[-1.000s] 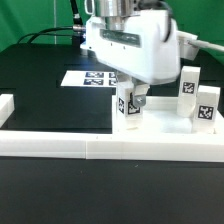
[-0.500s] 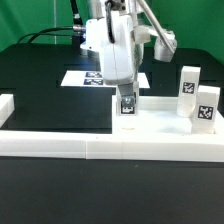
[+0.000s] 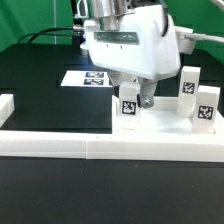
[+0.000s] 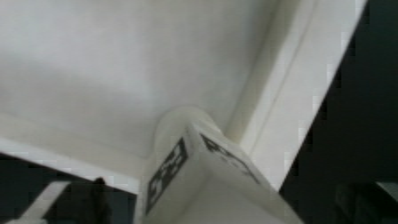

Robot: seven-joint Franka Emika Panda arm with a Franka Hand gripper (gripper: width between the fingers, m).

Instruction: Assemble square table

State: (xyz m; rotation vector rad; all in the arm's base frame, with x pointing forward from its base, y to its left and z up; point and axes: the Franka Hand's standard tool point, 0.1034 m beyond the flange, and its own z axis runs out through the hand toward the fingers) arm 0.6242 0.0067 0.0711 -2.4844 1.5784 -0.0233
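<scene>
The black table lies open from 9 to 11 o'clock of the gripper. At 12 the marker board lies flat and blocks nothing. From 2 to 3 o'clock two upright leg blocks narrow the passage. At 6 o'clock the long border wall bars the way. The leg block in the jaws fills the gap beneath.

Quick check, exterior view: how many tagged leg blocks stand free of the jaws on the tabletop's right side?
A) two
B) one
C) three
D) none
A: two upright leg blocks stand on the square tabletop at the exterior view's right, clear of the gripper, which is at a third leg.
</scene>
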